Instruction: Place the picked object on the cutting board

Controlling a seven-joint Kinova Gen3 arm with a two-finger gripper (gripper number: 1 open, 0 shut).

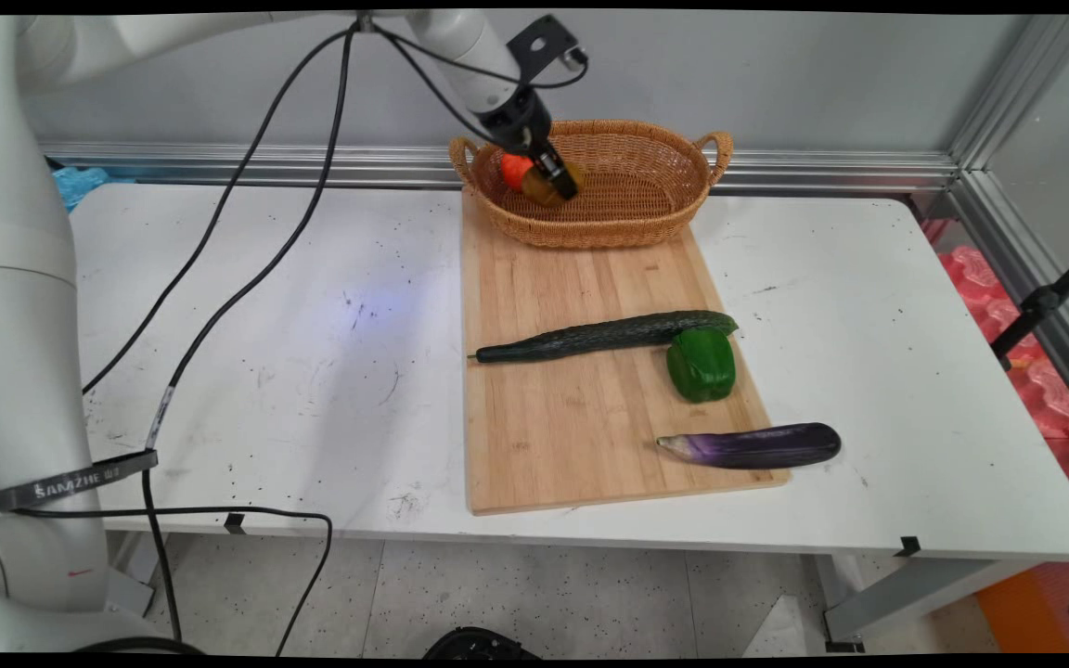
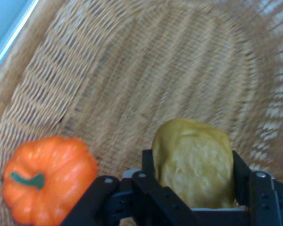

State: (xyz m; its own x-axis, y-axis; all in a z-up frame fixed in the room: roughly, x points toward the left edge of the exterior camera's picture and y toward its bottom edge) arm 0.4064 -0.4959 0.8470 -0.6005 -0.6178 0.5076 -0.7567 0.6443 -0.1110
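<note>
In the main view the hand (image 1: 560, 181) reaches down from the upper middle of the frame into the left half of the wicker basket (image 1: 646, 218), which stands at the far end of the wooden board (image 1: 581, 436) on the white surface (image 1: 312, 371); a cucumber (image 1: 604, 336), a green pepper (image 1: 701, 365) and an eggplant (image 1: 753, 445) lie lower on the board, well apart from it. In the hand view the hand (image 2: 193, 188) is clamped on a yellowish-brown potato (image 2: 194, 167) at lower centre, above the basket's woven floor. A small orange pumpkin (image 2: 49, 179) lies just beside it at lower left.
</note>
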